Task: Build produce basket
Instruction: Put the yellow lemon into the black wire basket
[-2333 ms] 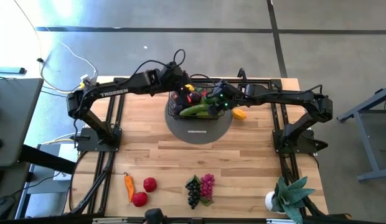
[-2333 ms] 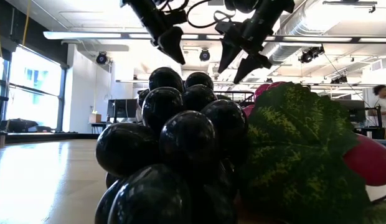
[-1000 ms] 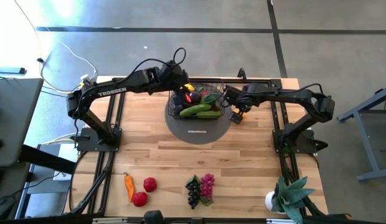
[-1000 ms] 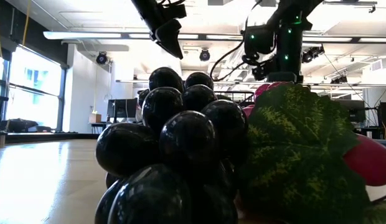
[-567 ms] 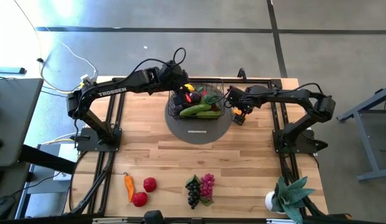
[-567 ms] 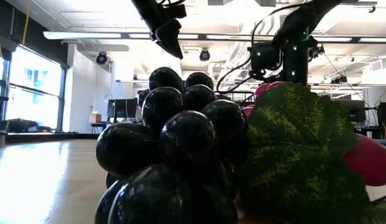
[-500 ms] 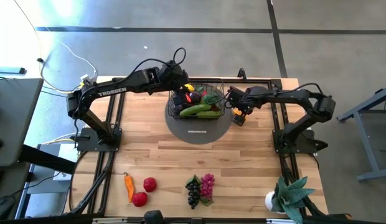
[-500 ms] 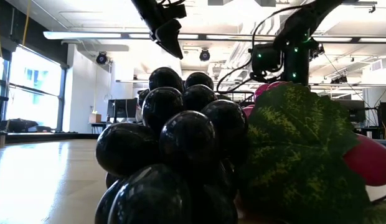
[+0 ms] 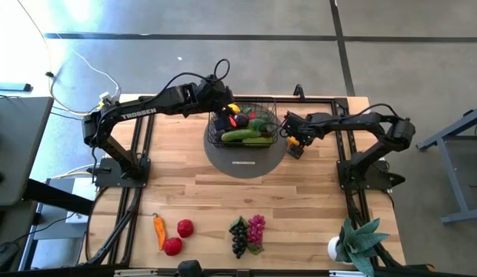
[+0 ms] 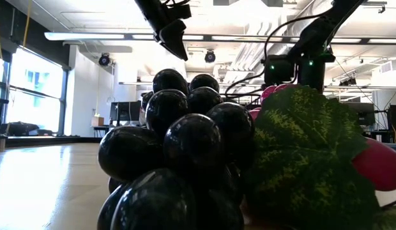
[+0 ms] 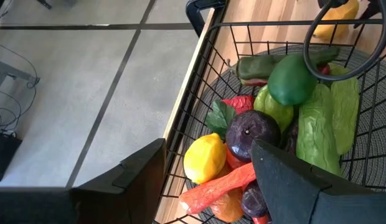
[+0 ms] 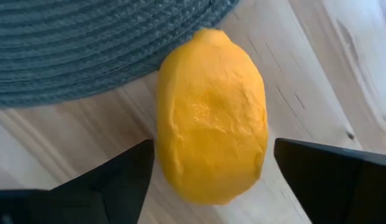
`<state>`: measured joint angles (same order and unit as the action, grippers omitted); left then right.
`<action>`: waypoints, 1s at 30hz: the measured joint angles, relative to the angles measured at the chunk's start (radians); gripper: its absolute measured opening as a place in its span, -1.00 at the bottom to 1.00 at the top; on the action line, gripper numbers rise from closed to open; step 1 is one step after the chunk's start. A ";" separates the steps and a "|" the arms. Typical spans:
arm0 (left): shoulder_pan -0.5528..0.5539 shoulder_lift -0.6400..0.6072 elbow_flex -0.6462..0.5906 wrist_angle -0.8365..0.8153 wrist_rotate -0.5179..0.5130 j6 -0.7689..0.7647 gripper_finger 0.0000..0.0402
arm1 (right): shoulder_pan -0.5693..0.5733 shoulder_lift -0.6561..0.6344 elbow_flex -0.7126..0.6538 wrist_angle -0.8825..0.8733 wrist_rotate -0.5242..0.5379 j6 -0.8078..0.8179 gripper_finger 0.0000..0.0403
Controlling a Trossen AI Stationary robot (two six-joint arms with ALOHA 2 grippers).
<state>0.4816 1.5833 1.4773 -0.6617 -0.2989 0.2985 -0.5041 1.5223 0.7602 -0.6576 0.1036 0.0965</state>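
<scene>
Beside the basket [image 9: 242, 127], on the wood at the grey mat's [image 12: 87, 50] edge, a lemon [image 12: 211, 115] lay between the right gripper's [image 12: 211, 180] spread fingers, not clamped. Over the basket's far left corner the left gripper [image 11: 208, 180] hung open, empty, above the produce [image 11: 274, 118]

The black wire basket [image 9: 242, 129], upper centre in the high view, holds mixed produce [image 9: 244, 132]. A yellow lemon [image 12: 210, 118] lies just right of it; peppers, tomatoes and grapes [image 9: 247, 233] lie along the bottom edge.
</scene>
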 joint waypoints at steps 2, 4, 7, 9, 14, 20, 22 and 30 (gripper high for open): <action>0.000 0.000 0.000 0.000 0.000 0.000 0.13 | 0.000 0.000 -0.002 0.004 0.000 0.019 0.42; 0.000 0.000 0.000 0.000 0.000 0.000 0.13 | 0.000 0.000 -0.002 0.003 0.000 0.035 0.29; 0.000 0.000 0.000 0.000 0.000 0.000 0.13 | 0.000 0.000 -0.002 0.003 -0.008 0.058 0.09; 0.000 0.000 0.000 0.000 0.000 0.000 0.13 | 0.000 -0.003 -0.002 -0.002 -0.010 0.074 -0.05; 0.000 0.000 0.000 -0.003 -0.007 0.000 0.13 | 0.000 -0.051 -0.002 -0.016 -0.020 0.133 -0.21; 0.000 0.000 0.000 -0.016 -0.008 0.000 0.13 | 0.000 -0.187 -0.002 -0.019 -0.046 0.218 -0.16; 0.000 0.000 0.000 -0.018 -0.008 0.000 0.13 | 0.001 -0.237 -0.002 -0.019 -0.061 0.249 -0.13; 0.000 0.000 0.000 -0.022 -0.007 0.000 0.13 | 0.000 -0.387 0.079 -0.012 -0.070 0.317 -0.18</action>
<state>0.4816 1.5833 1.4769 -0.6833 -0.3063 0.2985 -0.5037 1.1356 0.8391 -0.6697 0.0340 0.4132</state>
